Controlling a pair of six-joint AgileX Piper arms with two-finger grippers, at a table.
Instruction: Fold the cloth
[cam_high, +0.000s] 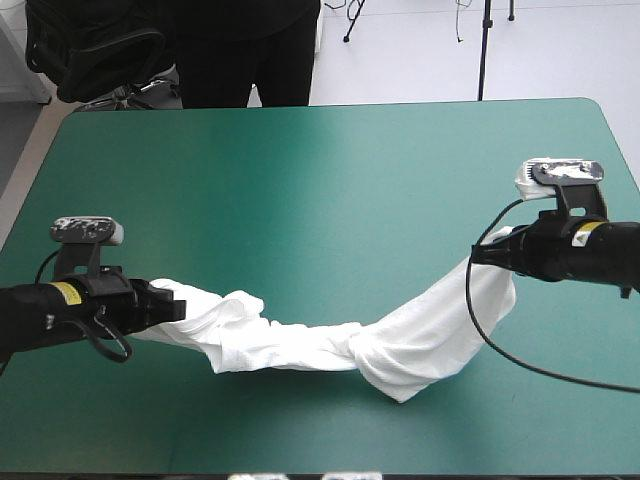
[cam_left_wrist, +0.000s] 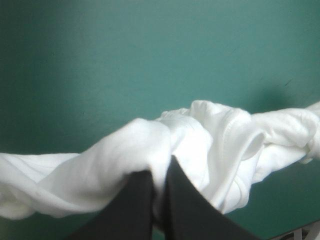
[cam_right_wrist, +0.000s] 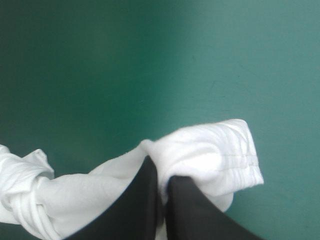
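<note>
Pinching the T-shirt (cam_right_wrist: 210, 150) between the black fingers (cam_right_wrist: 140, 200) of the right gripper (cam_right_wrist: 161, 170), all but closed; hemmed fold bunched just beyond the tips, over teal-green cover (cam_right_wrist: 150, 60).

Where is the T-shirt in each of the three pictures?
High view: the T-shirt stretches, twisted, between the left gripper and the right gripper, over the table's near half.
Left wrist view: it is bunched between the fingers and trails off beside them.
Right wrist view: a hemmed end is pinched between the fingers.
Shared landmark: the teal-green cover behind it.
</note>
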